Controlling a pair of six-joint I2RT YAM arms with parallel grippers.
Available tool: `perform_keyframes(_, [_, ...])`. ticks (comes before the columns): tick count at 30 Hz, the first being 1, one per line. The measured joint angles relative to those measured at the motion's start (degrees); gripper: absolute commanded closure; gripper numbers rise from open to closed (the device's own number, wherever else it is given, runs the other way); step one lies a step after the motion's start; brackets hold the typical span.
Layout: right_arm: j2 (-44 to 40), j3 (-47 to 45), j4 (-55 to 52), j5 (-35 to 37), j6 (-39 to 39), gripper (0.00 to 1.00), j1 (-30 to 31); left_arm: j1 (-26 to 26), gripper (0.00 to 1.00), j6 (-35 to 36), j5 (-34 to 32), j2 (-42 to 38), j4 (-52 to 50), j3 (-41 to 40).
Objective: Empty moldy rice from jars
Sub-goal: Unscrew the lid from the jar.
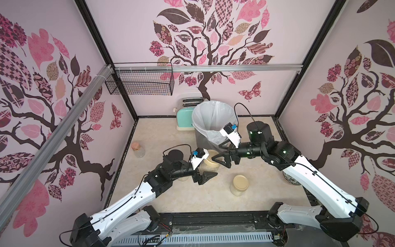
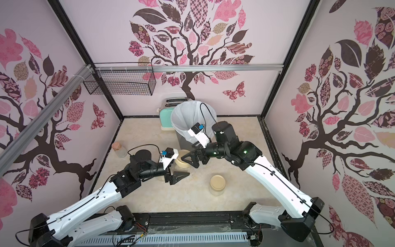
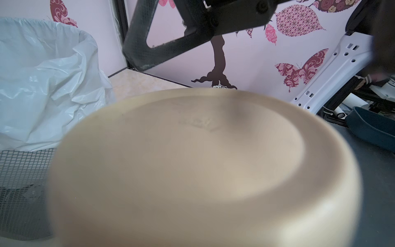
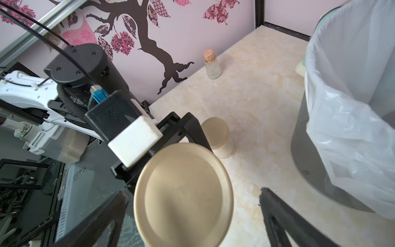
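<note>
Left gripper pinches the held jar by its glass body, mid-table, just on the near side of the lined waste bin. Its beige lid is still on. Right gripper is spread wide, jaws straddling that lid, one clearly apart from it. Second jar stands lidded, nearer and to the right. Third jar sits under the left wrist; moldy rice shows through its glass. Corked bottle stands by the left wall.
</note>
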Motion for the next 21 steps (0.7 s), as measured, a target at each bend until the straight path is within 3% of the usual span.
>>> perform_keyframes(9, [2.7, 1.8, -3.5, 5.3, 0.9, 0.01, 3.7, 0.2, 0.42, 0.0, -0.5, 0.0, 0.0, 0.0])
perform_keyframes(21, [3.7, 1.9, -3.9, 6.1, 1.0, 0.01, 4.2, 0.3, 0.42, 0.0, -0.9, 0.0, 0.0, 0.0])
